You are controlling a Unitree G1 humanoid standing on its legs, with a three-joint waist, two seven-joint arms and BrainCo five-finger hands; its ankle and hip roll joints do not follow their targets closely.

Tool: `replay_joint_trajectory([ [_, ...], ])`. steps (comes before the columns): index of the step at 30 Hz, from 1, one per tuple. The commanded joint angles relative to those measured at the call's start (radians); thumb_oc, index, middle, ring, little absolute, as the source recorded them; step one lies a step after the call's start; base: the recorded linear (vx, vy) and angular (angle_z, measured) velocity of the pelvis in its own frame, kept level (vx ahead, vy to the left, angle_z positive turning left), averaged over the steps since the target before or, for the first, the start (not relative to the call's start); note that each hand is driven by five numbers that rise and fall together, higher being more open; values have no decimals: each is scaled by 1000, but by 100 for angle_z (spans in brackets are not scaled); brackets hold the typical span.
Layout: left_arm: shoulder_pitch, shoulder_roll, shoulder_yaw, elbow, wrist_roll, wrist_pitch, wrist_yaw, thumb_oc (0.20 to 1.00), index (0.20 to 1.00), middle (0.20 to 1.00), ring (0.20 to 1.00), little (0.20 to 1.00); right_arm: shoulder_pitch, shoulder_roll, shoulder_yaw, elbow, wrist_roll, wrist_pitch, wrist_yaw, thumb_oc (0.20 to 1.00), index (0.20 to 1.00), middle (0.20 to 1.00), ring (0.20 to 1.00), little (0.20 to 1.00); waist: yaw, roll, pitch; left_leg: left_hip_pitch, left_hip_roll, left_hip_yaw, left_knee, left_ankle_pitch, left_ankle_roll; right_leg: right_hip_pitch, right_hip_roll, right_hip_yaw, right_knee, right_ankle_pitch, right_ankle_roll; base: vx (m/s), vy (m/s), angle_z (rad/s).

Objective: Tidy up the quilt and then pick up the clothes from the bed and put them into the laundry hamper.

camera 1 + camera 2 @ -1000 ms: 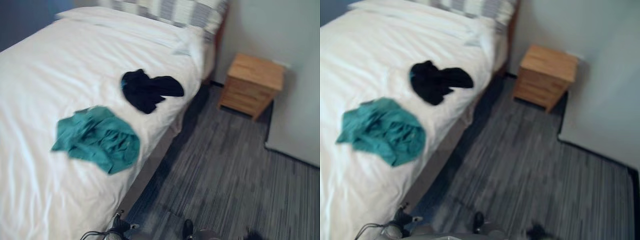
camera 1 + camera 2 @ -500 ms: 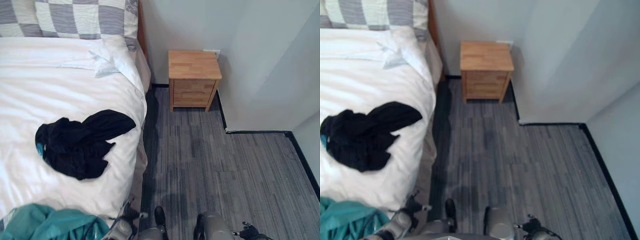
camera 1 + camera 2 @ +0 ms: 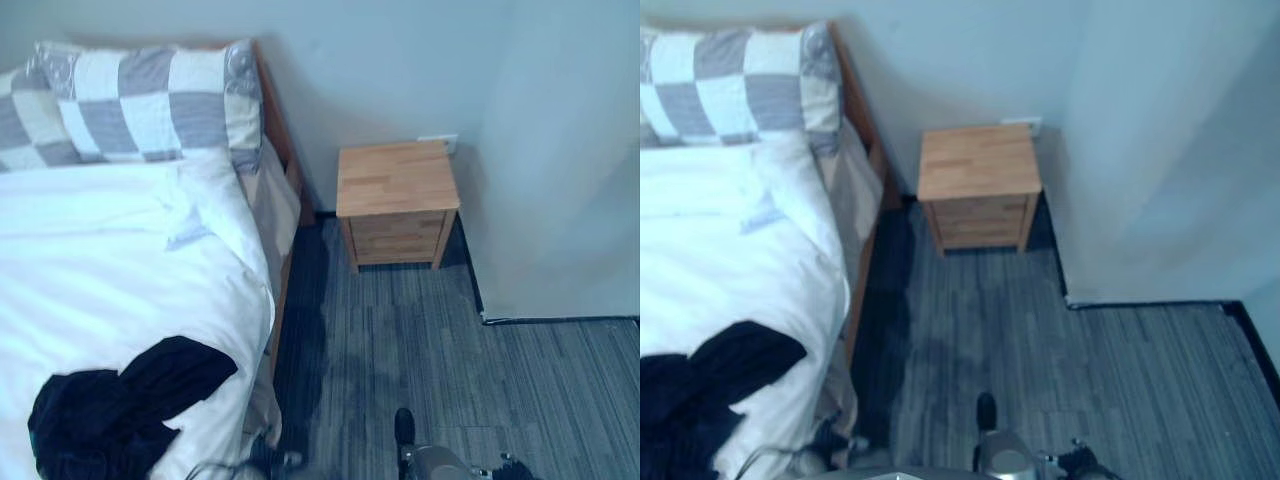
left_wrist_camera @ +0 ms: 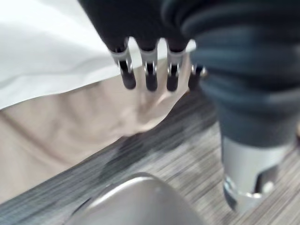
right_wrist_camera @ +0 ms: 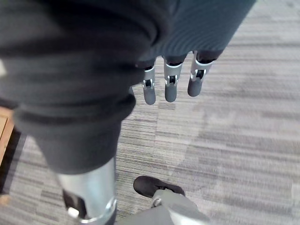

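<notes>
Camera swung since earlier; black garment (image 3: 110,408) on quilt (image 3: 110,270); left robot hand (image 4: 147,70), right robot hand (image 5: 171,82) released.

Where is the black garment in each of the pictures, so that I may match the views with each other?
Left eye view: black garment at the lower left, on the white quilt near the bed's edge.
Right eye view: the same garment at the lower left edge, partly cut off.
Left wrist view: not seen here; the quilt's edge shows past the fingers.
Right wrist view: not seen here; grey floor.
Shared landmark: the wooden nightstand beside the bed.
</notes>
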Motion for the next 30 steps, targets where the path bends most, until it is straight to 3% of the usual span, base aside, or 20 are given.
replay_joint_trajectory([
  [1,-53,18,-34,-40,-48,-6,36,1000,1000,1000,1000,1000,-42,-43,45,-39,-65,-15,-3,1000,1000,1000,1000,1000,23,-22,73,-3,-48,131,-235,32,58,66,-67,15,-1,-113,123,336,26,-23],
  [2,-50,16,-35,-45,-44,-5,33,1000,1000,1000,1000,1000,-43,-46,53,-46,-84,-17,0,1000,1000,1000,1000,1000,31,-17,69,-1,-52,190,-320,34,61,95,-64,0,3,-137,127,397,34,-17],
  [3,-42,19,-33,-42,-37,-7,29,1000,1000,1000,1000,1000,-40,-43,64,-51,-102,-23,5,1000,1000,1000,1000,1000,29,-3,58,17,-33,327,-441,46,50,117,-52,-33,13,-170,132,409,18,15],
  [5,-31,27,-28,-46,-18,3,19,1000,1000,1000,1000,1000,-31,-41,67,-51,-141,-10,5,1000,1000,1000,1000,1000,13,-8,45,61,9,535,-513,35,36,161,-56,-113,57,-226,143,359,14,88],
  [6,-25,26,-20,-41,-24,7,11,1000,1000,1000,1000,1000,-27,-33,62,-56,-143,-9,7,1000,1000,1000,1000,1000,9,-4,32,96,6,566,-561,30,47,156,-50,-141,93,-226,147,355,97,94],
  [8,-2,28,-1,-2,-30,15,5,1000,1000,1000,1000,1000,-14,-20,69,-60,-174,-15,9,1000,1000,1000,1000,1000,34,-5,5,138,-66,481,-628,-3,90,142,-81,-218,247,-214,179,387,159,81],
  [10,3,36,7,12,-25,21,7,1000,1000,1000,1000,1000,-5,-10,58,-104,-173,-15,1,1000,1000,1000,1000,1000,16,-13,18,185,-106,431,-655,-34,134,79,-147,-240,454,-144,247,251,141,169],
  [11,5,45,18,10,-35,23,12,1000,1000,1000,1000,1000,-12,-9,53,-137,-166,-19,-5,1000,1000,1000,1000,1000,4,-16,33,207,-118,407,-666,-38,147,25,-169,-214,570,-92,270,144,60,128],
  [13,5,67,43,4,-50,21,23,1000,1000,1000,1000,1000,-24,-12,47,-211,-159,-26,-16,1000,1000,1000,1000,1000,-7,-15,56,238,-116,344,-694,-39,155,-71,-169,-124,681,-104,269,80,-38,193],
  [14,7,77,53,6,-54,17,29,1000,1000,1000,1000,1000,-29,-19,52,-267,-160,-31,-22,1000,1000,1000,1000,1000,-3,-11,63,234,-98,321,-699,-19,150,-90,-150,-100,635,-112,236,75,-151,231],
  [16,19,97,64,9,-53,7,40,1000,1000,1000,1000,1000,-30,-39,51,-394,-143,-46,-27,1000,1000,1000,1000,1000,-10,-17,68,238,-99,247,-718,-8,131,-88,-113,-1,476,-174,209,148,-207,147],
  [18,20,113,78,9,-56,-2,45,1000,1000,1000,1000,1000,-34,-70,36,-507,-130,-57,-27,1000,1000,1000,1000,1000,-21,-31,62,239,-112,183,-744,-6,113,-68,-86,132,251,-159,209,220,-224,150],
  [20,12,131,91,9,-58,-8,46,1000,1000,1000,1000,1000,-31,-117,4,-599,-120,-68,-33,1000,1000,1000,1000,1000,-41,-43,57,236,-129,98,-760,-6,102,-86,-63,286,124,-116,222,285,-299,210],
  [21,21,151,108,12,-57,-9,41,1000,1000,1000,1000,1000,-19,-172,-38,-696,-129,-78,-40,1000,1000,1000,1000,1000,-57,-43,55,234,-131,8,-765,-7,88,-120,-41,408,81,-89,236,328,-379,309],
  [22,25,164,115,14,-53,-10,39,1000,1000,1000,1000,1000,-29,-200,-51,-728,-147,-83,-47,1000,1000,1000,1000,1000,-52,-44,53,237,-125,-25,-766,-11,80,-143,-41,427,67,-75,237,435,-487,266],
  [23,40,187,119,25,-39,-14,31,1000,1000,1000,1000,1000,-59,-255,-69,-796,-183,-93,-54,1000,1000,1000,1000,1000,-39,-53,45,255,-115,-72,-766,-29,67,-134,-76,376,25,-71,231,251,-286,196],
  [24,40,187,118,25,-39,-15,31,1000,1000,1000,1000,1000,-58,-255,-70,-797,-183,-93,-54,1000,1000,1000,1000,1000,-45,-53,48,257,-115,-78,-766,-29,67,-127,-78,369,20,-71,231,264,-334,192],
  [26,81,199,137,21,-22,-17,30,1000,1000,1000,1000,1000,-186,-370,-63,-917,-247,-108,-55,1000,1000,1000,1000,1000,-25,-66,46,266,-90,-93,-741,-39,47,-104,-75,338,21,-48,233,246,-453,152],
  [30,96,183,126,-6,-83,-30,36,1000,1000,1000,1000,1000,-415,-500,-10,-921,-247,-112,-82,1000,1000,1000,1000,1000,7,-49,94,170,-50,-92,-646,-26,11,-103,-68,280,29,-54,203,34,-324,15],
])
